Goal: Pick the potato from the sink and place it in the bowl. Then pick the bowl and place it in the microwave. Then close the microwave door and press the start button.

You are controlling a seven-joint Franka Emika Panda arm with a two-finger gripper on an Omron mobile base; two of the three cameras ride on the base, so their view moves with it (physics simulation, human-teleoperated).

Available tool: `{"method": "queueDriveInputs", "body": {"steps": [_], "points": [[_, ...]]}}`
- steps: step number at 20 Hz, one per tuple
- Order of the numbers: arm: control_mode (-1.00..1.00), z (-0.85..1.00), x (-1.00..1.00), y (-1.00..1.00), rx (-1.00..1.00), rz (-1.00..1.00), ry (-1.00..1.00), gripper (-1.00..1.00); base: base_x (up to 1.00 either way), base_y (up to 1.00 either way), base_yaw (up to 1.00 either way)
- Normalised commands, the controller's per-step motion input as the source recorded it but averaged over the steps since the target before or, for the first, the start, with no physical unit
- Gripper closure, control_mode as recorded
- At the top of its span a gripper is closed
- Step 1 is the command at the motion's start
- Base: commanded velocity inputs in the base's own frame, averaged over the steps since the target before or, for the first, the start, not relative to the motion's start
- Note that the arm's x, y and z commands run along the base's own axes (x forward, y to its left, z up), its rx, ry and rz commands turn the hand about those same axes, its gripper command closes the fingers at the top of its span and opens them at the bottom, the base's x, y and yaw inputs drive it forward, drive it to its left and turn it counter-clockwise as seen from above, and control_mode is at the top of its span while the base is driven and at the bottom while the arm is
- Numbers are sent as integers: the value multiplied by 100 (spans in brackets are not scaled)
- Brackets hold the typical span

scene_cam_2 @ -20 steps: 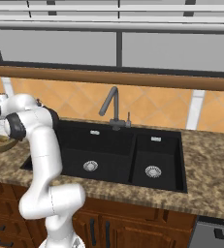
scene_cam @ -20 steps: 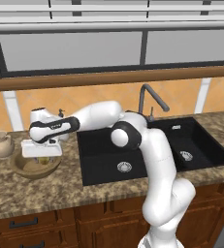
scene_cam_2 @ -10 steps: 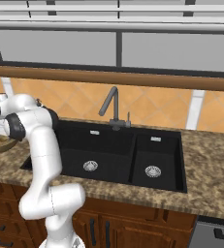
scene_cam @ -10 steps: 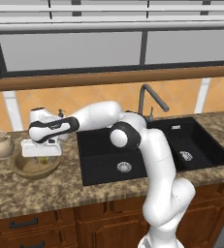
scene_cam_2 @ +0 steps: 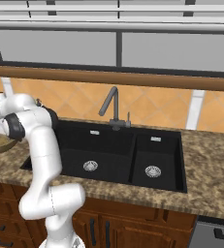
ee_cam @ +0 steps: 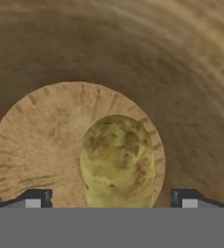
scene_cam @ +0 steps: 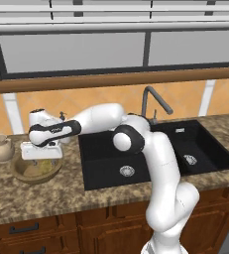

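now the lumpy yellow-tan potato (ee_cam: 117, 162) lies in the bowl (ee_cam: 191, 87), pincer (ee_cam: 112, 197) spread.

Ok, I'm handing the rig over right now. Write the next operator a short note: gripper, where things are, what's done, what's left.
Gripper: open, holding nothing, poised just over the bowl on the counter left of the sink.
Potato: lying on the bowl's flat bottom, between the open fingertips and free of them.
Done: potato is out of the sink and in the bowl.
Left: grasp the bowl, carry it to the microwave, set it inside, close the door, press start. The base will likely have to drive to get there.
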Motion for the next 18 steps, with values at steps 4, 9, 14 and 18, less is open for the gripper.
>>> {"method": "queueDriveInputs", "body": {"steps": [4,9,14,18], "points": [[-100,34,0,-6,0,0,-4,-100,0,0,0],[-100,10,0,-46,5,0,-1,-100,0,0,0],[-100,3,0,-60,12,3,-3,-100,0,0,0],[-100,1,0,-49,15,9,-9,-100,0,0,0]]}}
